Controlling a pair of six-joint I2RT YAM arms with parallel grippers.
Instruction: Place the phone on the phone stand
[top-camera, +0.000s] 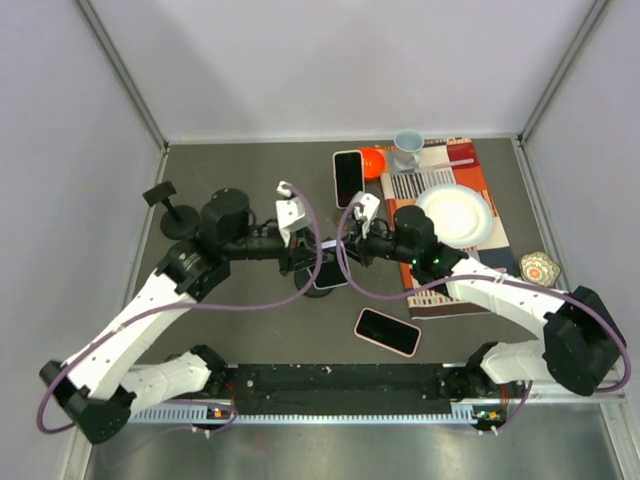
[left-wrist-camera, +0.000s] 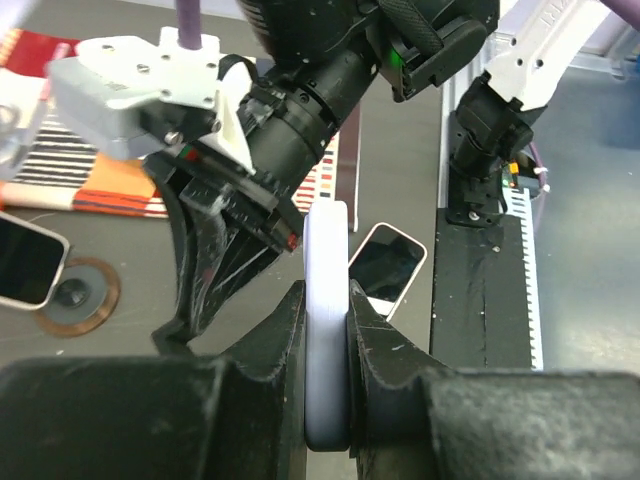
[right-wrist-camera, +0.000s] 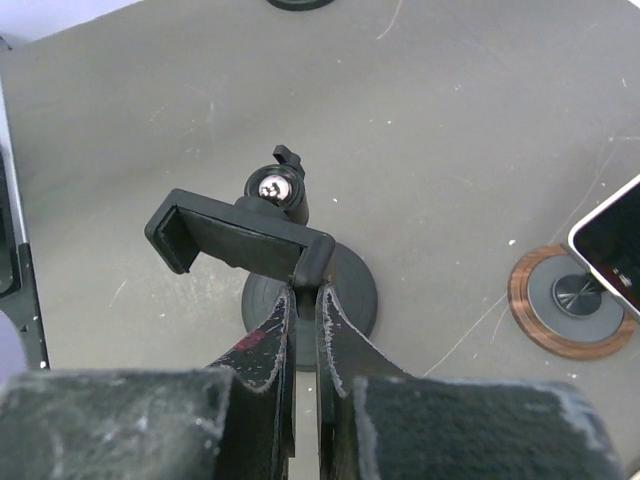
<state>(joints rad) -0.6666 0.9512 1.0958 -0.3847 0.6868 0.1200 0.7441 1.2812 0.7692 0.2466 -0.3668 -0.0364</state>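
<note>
My left gripper (top-camera: 306, 262) (left-wrist-camera: 326, 292) is shut on a pale phone (left-wrist-camera: 326, 235), seen edge-on between the jaws and held above the table; it also shows in the top view (top-camera: 331, 273). A black phone stand with a clamp head (right-wrist-camera: 238, 238) on a round base (right-wrist-camera: 350, 292) stands under my right gripper (right-wrist-camera: 305, 292). That gripper is shut on the clamp's right end. In the top view the right gripper (top-camera: 342, 254) meets the left gripper at the table's middle, and the stand's base (top-camera: 301, 289) peeks out below them.
A pink-cased phone (top-camera: 387, 331) lies near the front and another (top-camera: 348, 177) at the back. A second black stand (top-camera: 172, 208) stands far left. A striped placemat (top-camera: 432, 300) holds a white plate (top-camera: 455, 212), with a cup (top-camera: 407, 148) and an orange bowl (top-camera: 373, 160) behind. A copper disc (right-wrist-camera: 565, 300) lies on the table.
</note>
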